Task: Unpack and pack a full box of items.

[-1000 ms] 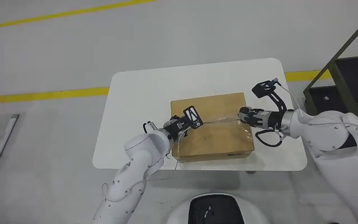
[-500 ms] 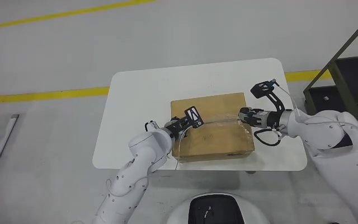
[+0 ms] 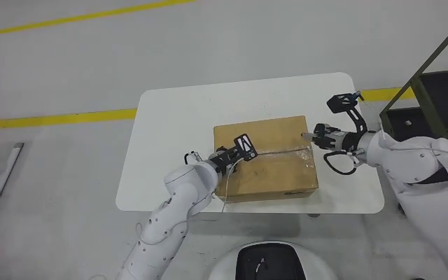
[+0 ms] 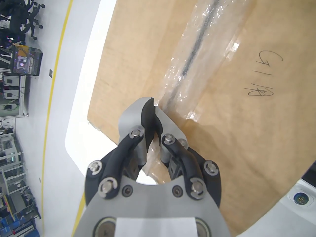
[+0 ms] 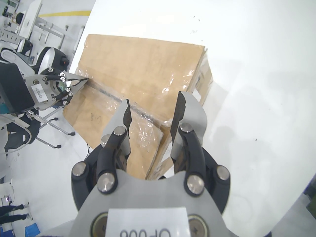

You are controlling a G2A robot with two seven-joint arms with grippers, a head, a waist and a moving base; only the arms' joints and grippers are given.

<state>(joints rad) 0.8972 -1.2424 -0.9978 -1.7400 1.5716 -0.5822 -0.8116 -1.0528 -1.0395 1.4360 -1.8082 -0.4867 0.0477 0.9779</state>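
A brown cardboard box [image 3: 266, 171] lies closed on the white table [image 3: 175, 140], sealed along its top seam with clear tape [image 3: 280, 149]. My left gripper [image 3: 224, 157] sits at the box's left end, where the seam begins. In its wrist view this gripper [image 4: 151, 108] is shut, with a loose end of the crinkled tape [image 4: 197, 38] pinched between its fingers. My right gripper [image 3: 306, 136] hovers at the box's right end. It [image 5: 153, 112] stands open above the taped seam [image 5: 145, 122], holding nothing. Beyond the box [image 5: 138, 60], the left gripper [image 5: 82, 81] appears at the seam's far end.
Bare table surface runs all round the box, widest on the left and far sides. A dark metal rack [image 3: 420, 91] stands off the table's right edge. Yellow lines [image 3: 70, 117] cross the floor.
My right gripper has drawn back from the box top toward the table's right side. The left gripper has stayed at the seam's left end.
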